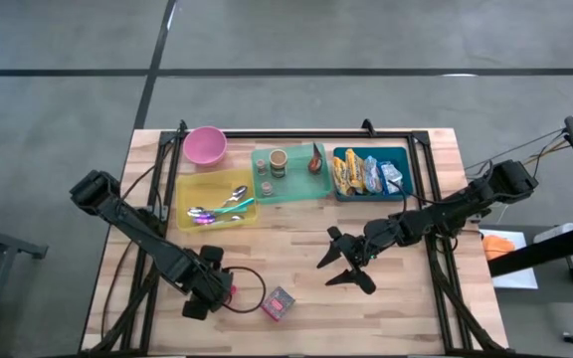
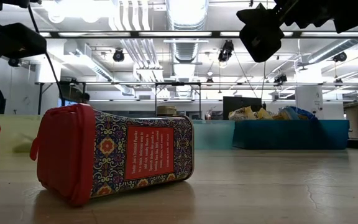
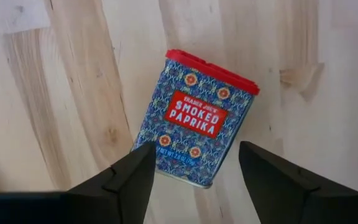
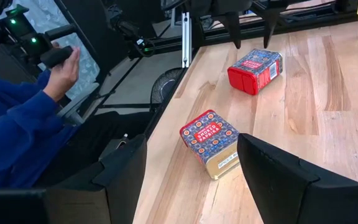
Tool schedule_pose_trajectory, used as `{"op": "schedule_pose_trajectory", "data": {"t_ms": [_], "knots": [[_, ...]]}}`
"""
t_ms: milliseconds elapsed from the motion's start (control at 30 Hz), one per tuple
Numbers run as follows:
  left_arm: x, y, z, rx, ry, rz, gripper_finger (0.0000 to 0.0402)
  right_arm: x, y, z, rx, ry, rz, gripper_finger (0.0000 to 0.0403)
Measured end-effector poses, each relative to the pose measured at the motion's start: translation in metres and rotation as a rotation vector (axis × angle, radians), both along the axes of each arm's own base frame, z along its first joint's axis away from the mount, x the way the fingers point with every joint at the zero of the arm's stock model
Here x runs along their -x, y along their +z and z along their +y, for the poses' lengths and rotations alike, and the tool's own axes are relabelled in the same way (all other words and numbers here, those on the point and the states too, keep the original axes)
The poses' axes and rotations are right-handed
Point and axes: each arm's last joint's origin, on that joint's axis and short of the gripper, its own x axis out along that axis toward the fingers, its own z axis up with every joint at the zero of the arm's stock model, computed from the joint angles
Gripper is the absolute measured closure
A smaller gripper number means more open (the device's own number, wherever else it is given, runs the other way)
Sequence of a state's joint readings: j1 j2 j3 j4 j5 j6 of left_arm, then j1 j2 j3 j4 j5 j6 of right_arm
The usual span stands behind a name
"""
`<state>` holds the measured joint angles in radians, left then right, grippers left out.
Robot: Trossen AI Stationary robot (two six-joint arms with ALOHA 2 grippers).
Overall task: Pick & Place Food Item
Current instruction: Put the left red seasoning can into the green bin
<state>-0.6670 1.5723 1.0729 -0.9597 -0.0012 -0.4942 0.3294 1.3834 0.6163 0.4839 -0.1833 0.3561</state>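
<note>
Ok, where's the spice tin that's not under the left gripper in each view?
High: spice tin near the table front edge.
Low: large, left of centre.
Left wrist: not in it.
Right wrist: centre, the nearer tin.
Landmark: second tin below left gripper.

Pink bowl, yellow tray of spoons, green tray of cups: all well beyond the right fingers.

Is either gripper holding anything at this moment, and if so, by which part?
Nothing is held. The left gripper stands open over the paprika tin, which lies free on the table. The right gripper is open and empty over mid-table.
</note>
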Motion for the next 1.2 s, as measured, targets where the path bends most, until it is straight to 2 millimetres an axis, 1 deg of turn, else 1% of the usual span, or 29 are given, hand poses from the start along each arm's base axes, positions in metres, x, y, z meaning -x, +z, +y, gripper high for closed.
{"op": "schedule_pose_trajectory", "data": {"t_ms": [67, 133, 200, 333, 400, 500, 600, 700, 800, 1200], "knots": [[0.001, 0.000, 0.000, -0.005, 0.000, 0.006, 0.0155, 0.000, 0.000, 0.000, 0.000, 0.000, 0.000, 0.0154], [0.001, 0.000, 0.001, -0.007, 0.000, 0.006, 0.0138, 0.000, 0.000, 0.000, 0.000, 0.000, 0.000, 0.0154], [0.001, 0.000, 0.001, -0.010, -0.008, 0.007, 0.0110, 0.000, 0.000, 0.000, 0.000, 0.000, 0.000, 0.0154], [0.001, 0.000, 0.001, -0.016, -0.087, 0.002, 0.0030, 0.000, 0.000, 0.000, 0.000, 0.000, 0.000, 0.0154], [0.001, 0.000, 0.001, -0.019, -0.112, 0.000, 0.0010, 0.000, 0.000, 0.000, 0.000, 0.000, 0.000, 0.0154], [0.002, -0.002, 0.002, -0.023, -0.115, 0.005, 0.0027, 0.000, 0.000, 0.000, 0.000, 0.000, 0.000, 0.0154], [0.004, -0.012, 0.005, -0.044, -0.120, 0.009, 0.0044, 0.000, 0.000, 0.000, 0.000, 0.000, 0.000, 0.0154], [0.005, -0.025, 0.010, -0.044, -0.111, -0.002, 0.0047, 0.000, 0.000, 0.000, 0.000, 0.000, 0.000, 0.0154], [0.005, -0.033, 0.014, -0.034, -0.119, -0.017, 0.0047, 0.000, 0.000, 0.000, 0.000, -0.001, 0.000, 0.0154], [0.004, -0.035, 0.014, 0.009, -0.141, -0.021, 0.0048, 0.000, 0.000, 0.000, 0.001, -0.001, 0.002, 0.0154]]}}
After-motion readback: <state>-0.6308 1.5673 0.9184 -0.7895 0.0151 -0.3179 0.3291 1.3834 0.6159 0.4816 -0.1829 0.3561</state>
